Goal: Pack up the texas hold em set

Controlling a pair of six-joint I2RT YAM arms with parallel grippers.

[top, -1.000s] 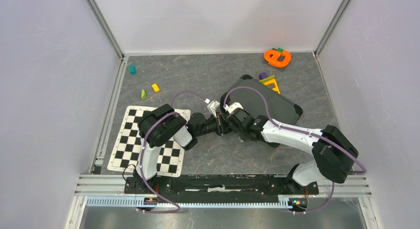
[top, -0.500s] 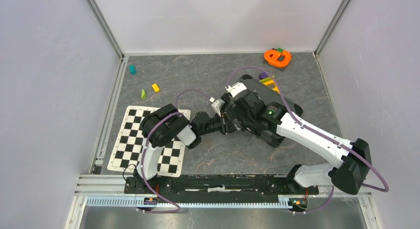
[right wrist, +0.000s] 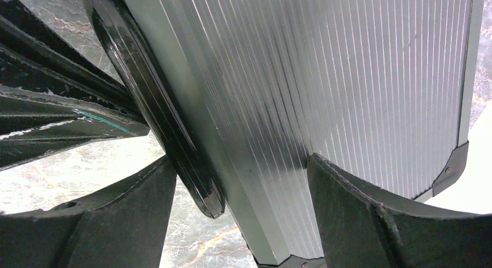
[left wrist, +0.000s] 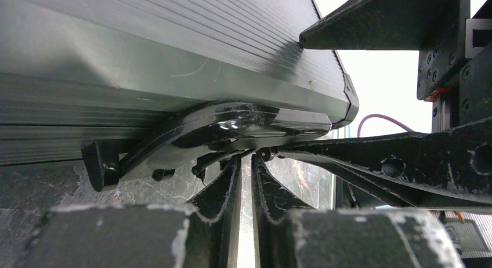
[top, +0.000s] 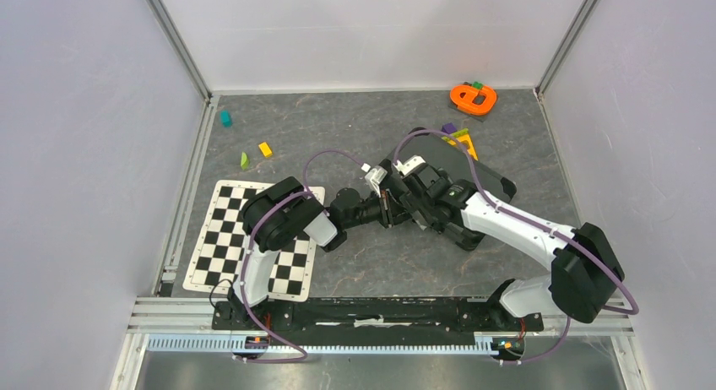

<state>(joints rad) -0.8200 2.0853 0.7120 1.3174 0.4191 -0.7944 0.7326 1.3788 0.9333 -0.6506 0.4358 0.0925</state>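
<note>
Seemingly bracing closed case point(right wrist: 348, 76) for lifting: left pincer point(left wrist: 246, 160) narrow, handle point(left wrist: 232, 126) just above it, grip unclear; right pincer point(right wrist: 241, 163) wide, case edge and handle between its fingers point(right wrist: 371, 216).

A checkered mat point(top: 221, 230) lay near-left on the bench point(top: 355, 128); a teal block point(top: 225, 118), yellow block point(top: 265, 149) and green piece point(top: 244, 160) sat beyond; an orange toy point(top: 472, 96) sat far right.

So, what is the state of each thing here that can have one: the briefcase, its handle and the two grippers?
briefcase: closed, lying flat on the table.
handle: pinched by neither gripper.
left gripper: almost shut, just below the handle.
right gripper: open, one finger on each side of the handle, gripping nothing.
</note>
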